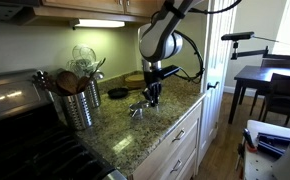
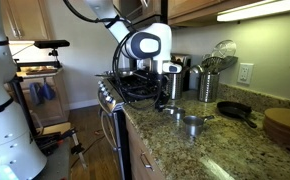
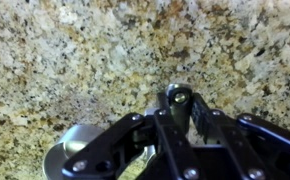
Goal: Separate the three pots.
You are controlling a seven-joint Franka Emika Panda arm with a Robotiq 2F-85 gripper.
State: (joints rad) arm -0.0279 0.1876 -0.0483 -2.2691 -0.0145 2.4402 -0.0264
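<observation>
Two silver pots (image 2: 192,124) at most are distinguishable, close together near the counter's (image 2: 235,150) front edge; a third cannot be confirmed. Gripper (image 3: 178,106) sits low over them, fingers beside a small metal part, partly closed, likely on an object. Separation judged incomplete.

Robot arm (image 1: 161,40) with smooth white rounded shells and grey bands at the joints, in the upper middle of both exterior views. An exterior view shows a round black cap (image 2: 145,45) set into a white joint housing. Loops of black cable (image 1: 192,58) run beside the wrist. At the bottom of the wrist view, the gripper (image 3: 181,100) is matte black metal: hinged link bars joined by round screws (image 3: 135,118), narrowing to two slim dark fingers (image 3: 168,110).
</observation>
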